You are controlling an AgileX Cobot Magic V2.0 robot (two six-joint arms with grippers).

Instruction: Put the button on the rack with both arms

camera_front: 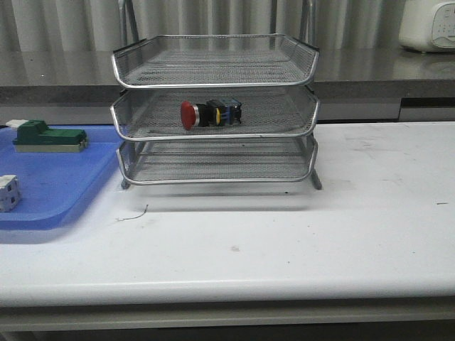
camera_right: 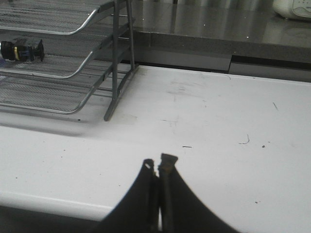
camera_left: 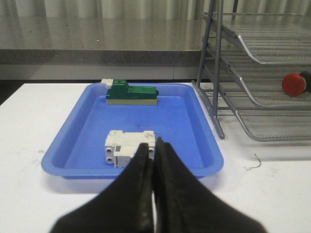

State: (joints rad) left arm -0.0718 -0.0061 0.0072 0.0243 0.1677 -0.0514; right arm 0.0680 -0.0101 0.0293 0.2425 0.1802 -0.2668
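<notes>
Button first: the small push-button switch with the red mushroom head and black cylindrical body [camera_front: 210,114] lies on its side on the middle tier of the silver wire-mesh three-tier letter tray [camera_front: 217,106], just left of centre in the front view, red head pointing toward the left of the frame, touching the mesh floor and free of both arms. You can judge it light, rigid and hard-shelled, not fragile; the round body would likely roll on the mesh, and the smooth domed head would slip, so if you ever take it again, pinch across the black body behind the head, not the red cap. Both jaw pairs are clenched on nothing. Your left gripper [camera_left: 154,148] has its black fingers pressed together and hangs low over the near rim of the flat blue plastic tray [camera_left: 63,162], just in front of the white boxy breaker-like part [camera_left: 130,148], with the green block [camera_left: 132,93] farther back; it faces forward with the rack at the right edge of its frame. Your right gripper [camera_right: 159,167] is likewise pinched tight, above bare white tabletop [camera_right: 218,145], the rack well apart at upper left. Neither arm shows in the front view, so the placing looks complete.
</notes>
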